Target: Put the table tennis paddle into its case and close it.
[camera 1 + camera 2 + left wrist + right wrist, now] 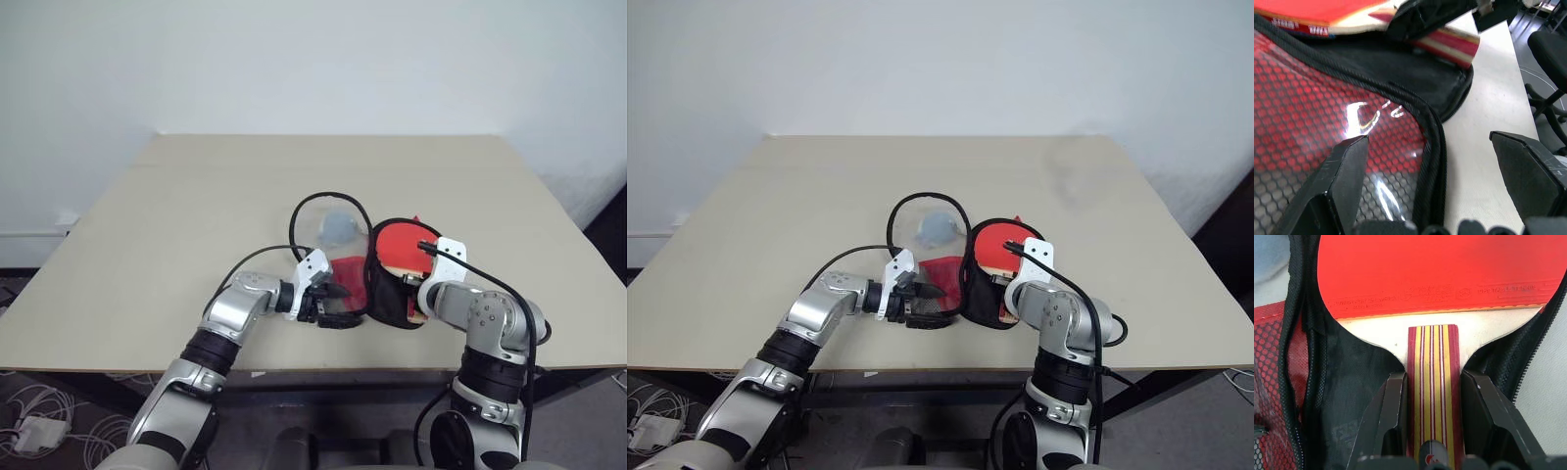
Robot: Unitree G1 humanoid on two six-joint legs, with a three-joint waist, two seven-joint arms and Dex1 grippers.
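The case (388, 297) lies open near the table's front edge. Its clear flap with the red panel (1312, 107) is spread to the left, and a grey pompom (339, 227) shows through that flap. The table tennis paddle (400, 240), red face up, rests in the black half. My right gripper (1432, 377) is shut on the paddle's striped wooden handle (1433, 347). My left gripper (1429, 139) is open and straddles the flap's zip edge, with one finger (1337, 181) over the red mesh panel and the other over the table.
The beige table (196, 196) is bare to the left of the case and behind it, with a white wall beyond. The table's front edge runs just under both wrists. A dark chair (1552, 49) stands off the table's side.
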